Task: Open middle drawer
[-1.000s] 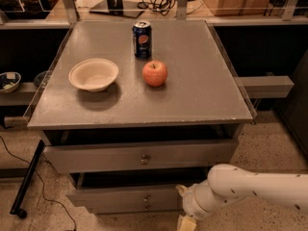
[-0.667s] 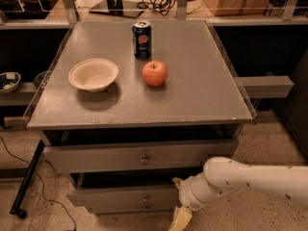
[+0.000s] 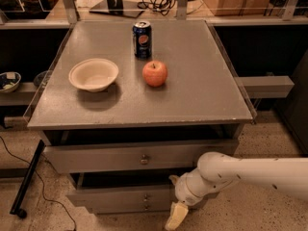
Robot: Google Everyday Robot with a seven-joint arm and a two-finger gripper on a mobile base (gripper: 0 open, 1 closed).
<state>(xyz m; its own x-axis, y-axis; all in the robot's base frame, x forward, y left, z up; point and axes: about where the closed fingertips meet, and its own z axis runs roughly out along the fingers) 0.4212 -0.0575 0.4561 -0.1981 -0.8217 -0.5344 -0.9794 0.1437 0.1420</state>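
The tool (image 3: pixel 172 200), spread open, has swung left to the right end of the middle drawer (image 3: pixel 115 197), nearing its knob (image 3: pixel 146 196) without gripping it.

The middle drawer (image 3: pixel 115 197) was matt grey, its knob (image 3: pixel 147 196) shiny metal; the gripper (image 3: pixel 174 198) beside it looked smooth plastic.

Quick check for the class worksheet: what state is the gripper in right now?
Gripper: open; it sits low, by the right end of the middle drawer.
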